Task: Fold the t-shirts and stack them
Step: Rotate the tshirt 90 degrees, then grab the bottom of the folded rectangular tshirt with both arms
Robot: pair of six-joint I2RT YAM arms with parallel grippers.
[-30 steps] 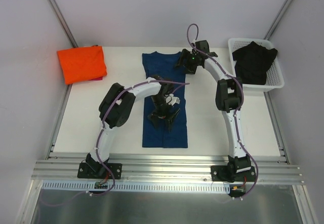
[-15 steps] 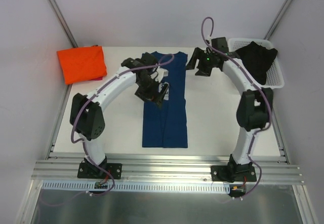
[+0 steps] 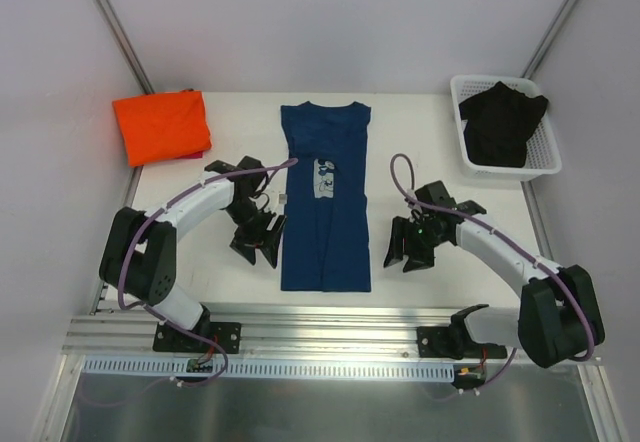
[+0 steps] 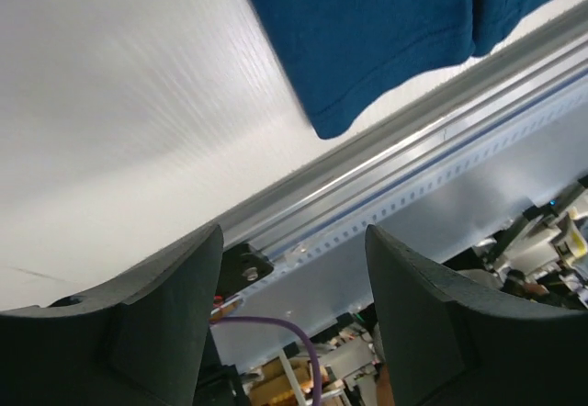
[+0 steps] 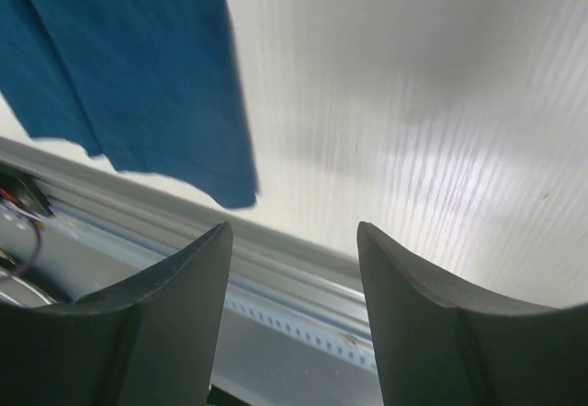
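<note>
A white plastic basket (image 3: 510,171) with mesh walls sits at the far right corner of the white, finely ribbed counter (image 3: 420,132). Inside the basket lies a crumpled black cloth (image 3: 502,122) that fills most of it. Nearer than the basket, a grooved aluminium rail (image 3: 330,332) runs along the counter's front edge. Beyond the rail come a white perforated strip (image 3: 330,369) and a dull grey metal sheet (image 3: 330,412). Behind the basket a slanted metal post (image 3: 560,22) rises against pale walls. A second post (image 3: 115,27) stands far to the basket's left.
</note>
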